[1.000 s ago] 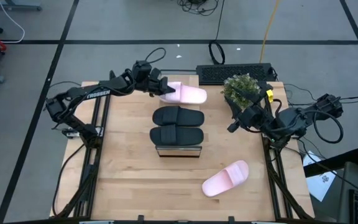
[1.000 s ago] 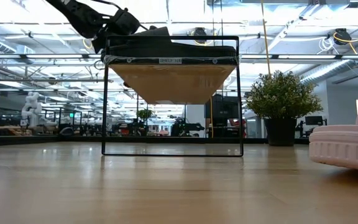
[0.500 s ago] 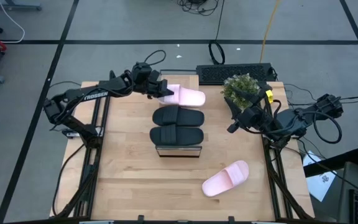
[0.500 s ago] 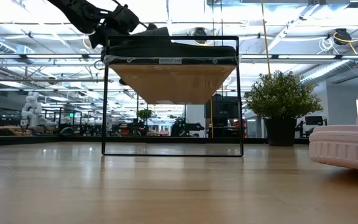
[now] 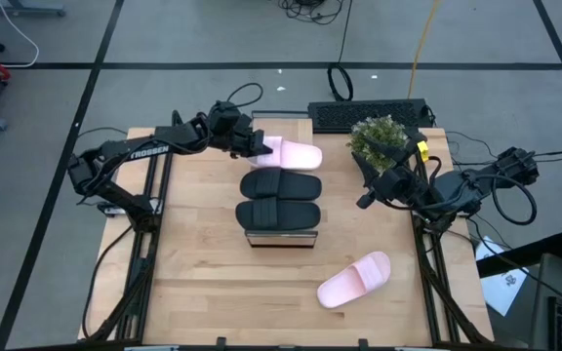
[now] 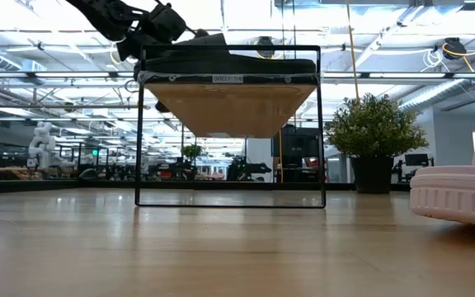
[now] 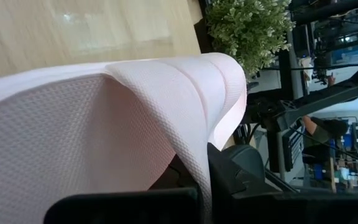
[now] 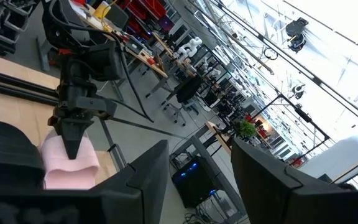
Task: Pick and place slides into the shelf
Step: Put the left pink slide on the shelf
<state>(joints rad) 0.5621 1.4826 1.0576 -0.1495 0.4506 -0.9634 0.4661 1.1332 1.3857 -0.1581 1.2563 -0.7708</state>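
Left fingers [image 5: 255, 147], pinching a pink slide [image 5: 291, 154], have shifted it slightly leftward.

Pink slide [image 6: 458, 195] edge-cropped (low view)

Left hand [image 5: 254, 144] clamped, right hand [image 5: 367, 191] spread.

Grey floor [image 5: 213, 39] crossed by dark tape lines surrounds the wooden table [image 5: 203, 283]. Potted plant [image 6: 373, 136] and black keyboard [image 5: 367, 113] at its far edge. Bright ceiling strip lights [image 6: 64, 21] over distant workbenches.
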